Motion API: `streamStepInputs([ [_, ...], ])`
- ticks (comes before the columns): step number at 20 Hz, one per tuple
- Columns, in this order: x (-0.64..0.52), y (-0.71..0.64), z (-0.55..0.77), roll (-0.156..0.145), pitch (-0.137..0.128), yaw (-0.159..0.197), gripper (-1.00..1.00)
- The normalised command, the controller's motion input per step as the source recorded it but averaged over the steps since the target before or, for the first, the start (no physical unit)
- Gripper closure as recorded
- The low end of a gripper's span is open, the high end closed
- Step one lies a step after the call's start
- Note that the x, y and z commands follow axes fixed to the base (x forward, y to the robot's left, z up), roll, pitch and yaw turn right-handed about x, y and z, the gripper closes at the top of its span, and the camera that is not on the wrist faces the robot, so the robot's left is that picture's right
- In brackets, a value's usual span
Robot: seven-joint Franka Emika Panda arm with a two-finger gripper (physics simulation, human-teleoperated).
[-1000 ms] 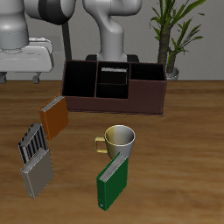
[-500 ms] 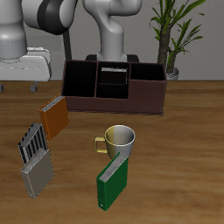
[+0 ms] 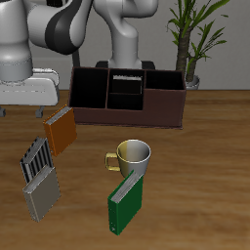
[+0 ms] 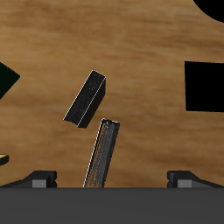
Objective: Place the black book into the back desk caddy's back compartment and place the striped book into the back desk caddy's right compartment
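The back desk caddy (image 3: 127,115) stands at the back of the table. The black book (image 3: 127,76) stands in its back compartment, showing pale page edges above its dark cover. Nothing shows in the wide right compartment (image 3: 164,95). The striped book (image 3: 37,159) stands tilted on the table near the side edge, and the wrist view shows the striped book (image 4: 103,154) edge-on below. My gripper (image 3: 27,95) hovers high above that side and farther back than the book. In the wrist view the gripper (image 4: 114,179) is open with nothing held.
A grey book (image 3: 41,196) stands just in front of the striped one, and the wrist view shows the grey book (image 4: 86,98) too. An orange book (image 3: 62,130) stands farther back. A mug (image 3: 132,155) and a green book (image 3: 127,202) are mid-table. A potted plant (image 3: 192,39) stands behind the caddy.
The arm has swung out and down, bringing the hand lower and nearer the striped book's side of the table. The books and caddy have not moved.
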Motion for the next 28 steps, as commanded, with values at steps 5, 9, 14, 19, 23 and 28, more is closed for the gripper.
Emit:
streamStepInputs([
  [5,0.13,0.03,-0.27,-0.004,0.025,0.006,-1.0],
  [9,0.11,0.02,-0.28,0.004,0.003,-0.005,-1.0],
  [14,0.05,0.05,-0.31,0.023,0.015,-0.031,-1.0],
  [19,-0.05,0.06,-0.28,0.01,0.016,-0.01,-1.0],
  [23,-0.07,-0.07,-0.14,-0.023,-0.015,-0.003,-1.0],
  [28,-0.07,-0.11,-0.15,-0.022,-0.009,-0.015,-1.0],
])
